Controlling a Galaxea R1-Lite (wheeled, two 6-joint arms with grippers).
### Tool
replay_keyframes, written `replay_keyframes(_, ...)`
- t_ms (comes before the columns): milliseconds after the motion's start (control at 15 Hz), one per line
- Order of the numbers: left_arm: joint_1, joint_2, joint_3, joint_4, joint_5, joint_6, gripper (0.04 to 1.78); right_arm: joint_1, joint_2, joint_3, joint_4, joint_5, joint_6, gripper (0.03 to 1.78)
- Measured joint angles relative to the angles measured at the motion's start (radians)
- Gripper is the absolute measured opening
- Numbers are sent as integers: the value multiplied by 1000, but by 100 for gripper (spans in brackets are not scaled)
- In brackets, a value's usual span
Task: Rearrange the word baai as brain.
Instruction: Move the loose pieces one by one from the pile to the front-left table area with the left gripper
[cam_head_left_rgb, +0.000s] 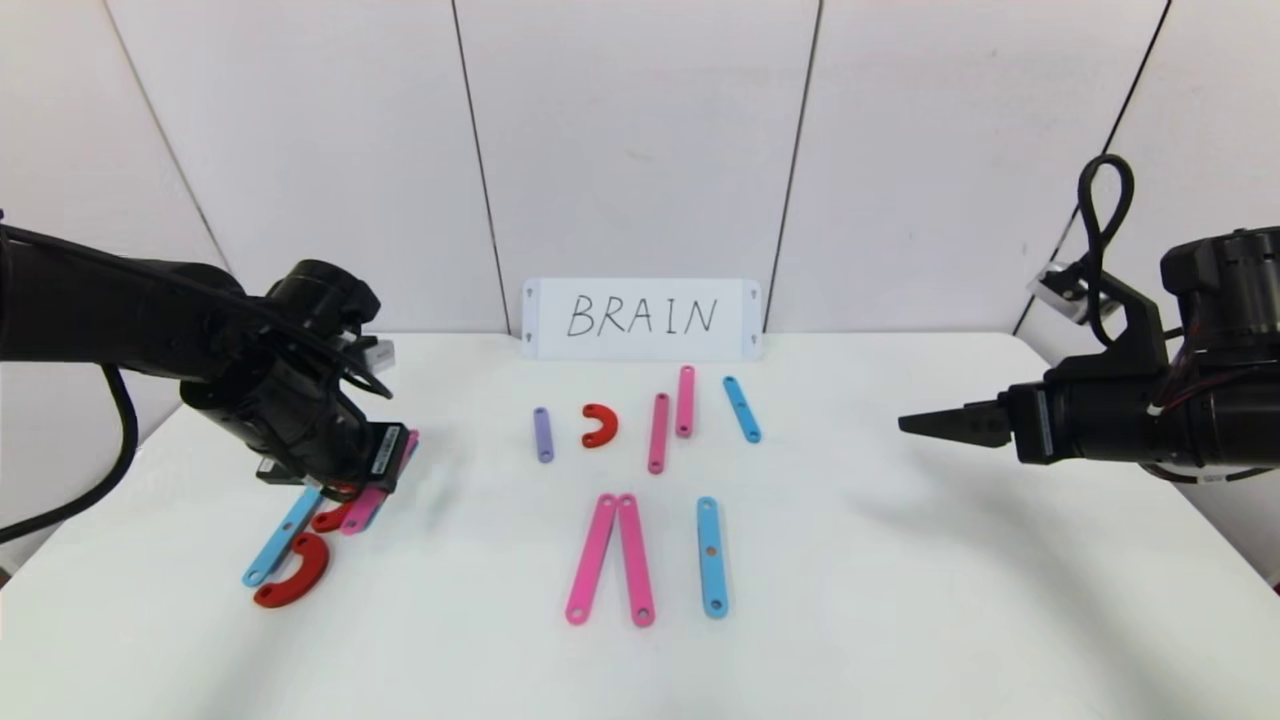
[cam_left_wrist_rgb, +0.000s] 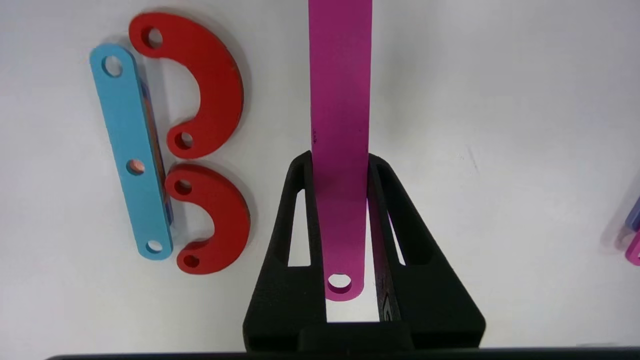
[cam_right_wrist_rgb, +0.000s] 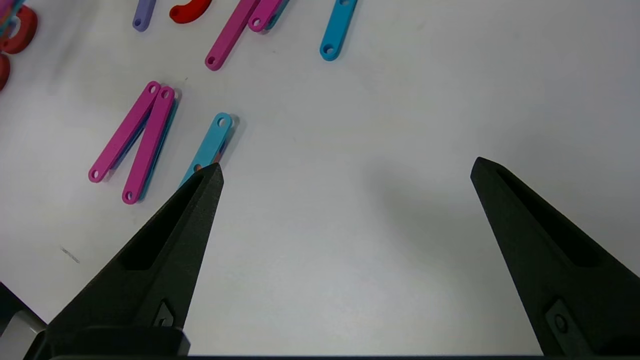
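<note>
Clamping the pink strip (cam_left_wrist_rgb: 340, 150) firmly, the left gripper (cam_left_wrist_rgb: 342, 210) should set it down parallel beside the B's red curves (cam_left_wrist_rgb: 210, 90), while the right gripper (cam_right_wrist_rgb: 345, 170) waits spread apart.

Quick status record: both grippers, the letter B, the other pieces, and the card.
left gripper: shut on pink strip, beside the B
right gripper: open, holding nothing, at the table's right
letter B: blue strip with two red curves, front left
spare pieces: purple strip, red curve, pink and blue strips mid-table
card: reads BRAIN, at back
</note>
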Motion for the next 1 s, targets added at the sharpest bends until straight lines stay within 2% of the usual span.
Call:
replay_keyframes(400,-69,-9,113,-50,32,-63,30,0,3,0,0,0,0,174)
replay_keyframes(667,-114,11,120,-61,53,-107,30,0,3,0,0,0,1,174)
replay_keyframes(1000,-122,40,121,-62,76,-143,30,0,3,0,0,0,0,174)
